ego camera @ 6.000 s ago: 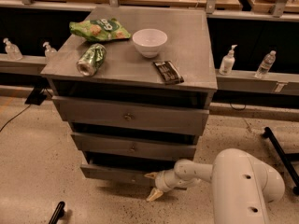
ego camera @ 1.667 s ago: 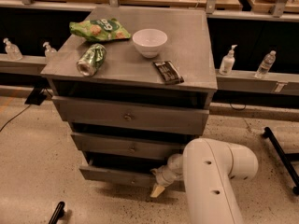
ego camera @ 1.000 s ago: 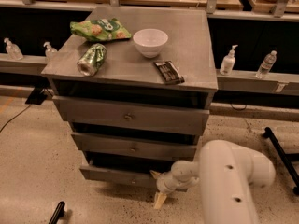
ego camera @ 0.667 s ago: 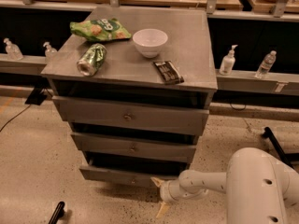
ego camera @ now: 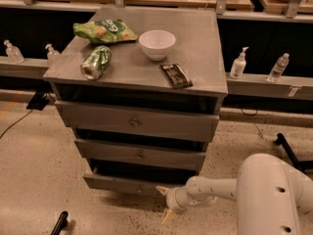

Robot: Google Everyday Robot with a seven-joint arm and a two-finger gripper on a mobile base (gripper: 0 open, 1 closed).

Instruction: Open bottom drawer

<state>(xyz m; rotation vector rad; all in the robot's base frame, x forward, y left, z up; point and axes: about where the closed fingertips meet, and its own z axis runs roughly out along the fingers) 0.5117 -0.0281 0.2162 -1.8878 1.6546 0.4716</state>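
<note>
A grey wooden cabinet [ego camera: 215, 106] stands on a speckled floor [ego camera: 34, 180]. It has three drawers. The bottom drawer [ego camera: 120, 183] is the lowest and thinnest one, right down by the floor. It sticks out a little past the middle drawer [ego camera: 139, 154], and there is a dark gap above it. The top drawer [ego camera: 137, 123] is the tallest one and has a small round knob [ego camera: 133, 123].

The tool [ego camera: 164, 204] is low down, just in front of the right end of the bottom drawer. Its two fingers [ego camera: 166, 216] are spread apart with nothing between them. One tip points up at the drawer's lower edge and the other points down at the floor. I cannot tell if the top tip is touching the drawer. The fat white arm [ego camera: 274, 195] comes in from the bottom right corner.

On the cabinet's top surface [ego camera: 205, 43] lie a green chip bag [ego camera: 105, 31], a squashed green can [ego camera: 96, 62] on its side, a white bowl [ego camera: 157, 44] and a dark snack bar [ego camera: 176, 76]. The bowl sits between the bag and the bar.

Behind the cabinet, a white pump bottle [ego camera: 238, 63] and a clear water bottle [ego camera: 278, 67] stand on a low ledge on the right.
</note>
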